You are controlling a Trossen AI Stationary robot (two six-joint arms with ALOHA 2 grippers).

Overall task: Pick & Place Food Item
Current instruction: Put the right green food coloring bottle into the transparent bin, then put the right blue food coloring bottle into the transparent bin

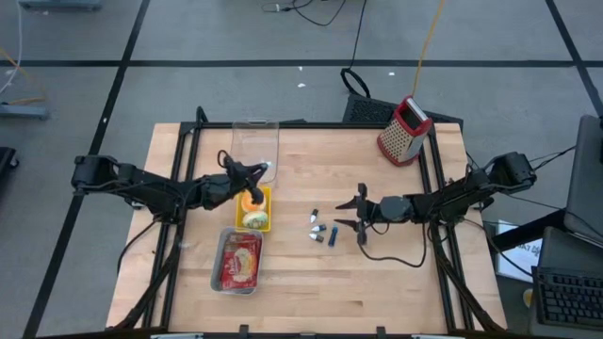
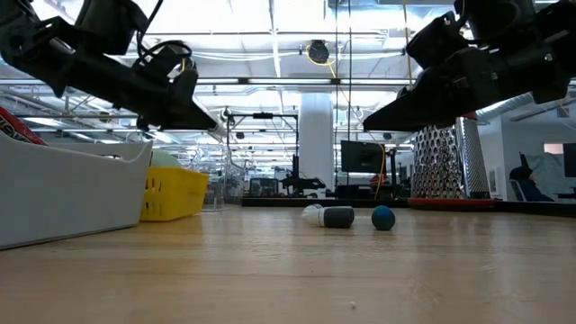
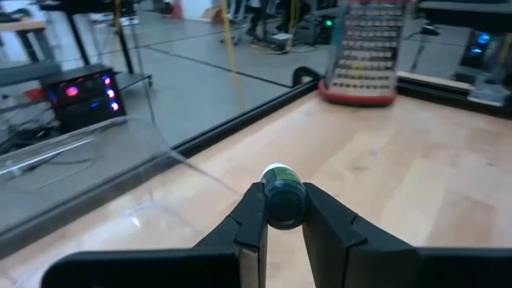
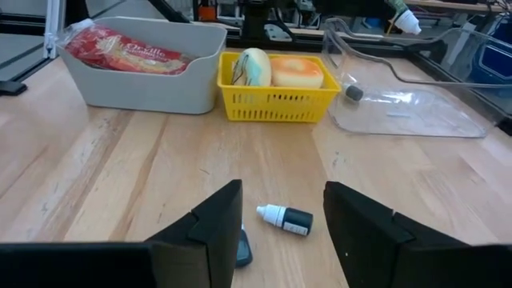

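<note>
A pale wooden worktop point(image 1: 311, 273) seen from above, with a dark robot arm reaching in from each side. Near the left arm sits a small yellow plastic basket point(image 1: 265, 209) with a lattice wall, holding two rounded food items: an orange one point(image 4: 298, 71) and a pale yellowish-green one point(image 4: 251, 66). Touching it on the near side is a grey, smooth-walled rectangular tub point(image 1: 223, 266) holding a red printed food packet point(image 1: 240, 261). Beyond the basket lies a clear plastic container point(image 1: 256, 137), with one small dark bottle point(image 4: 352, 93) inside.

The left gripper point(image 3: 284, 230) hangs above the clear container's edge, clenched on a small dark-green bottle with a white cap point(image 3: 282, 196).

The right gripper point(image 4: 282, 210) hovers with its fingers released over small dropper bottles point(image 1: 320, 229) scattered mid-worktop; one dark bottle with a white tip point(image 4: 286, 218) lies between its fingers.

A metal box grater point(image 1: 405, 131) with a red rim stands at the far right corner.
</note>
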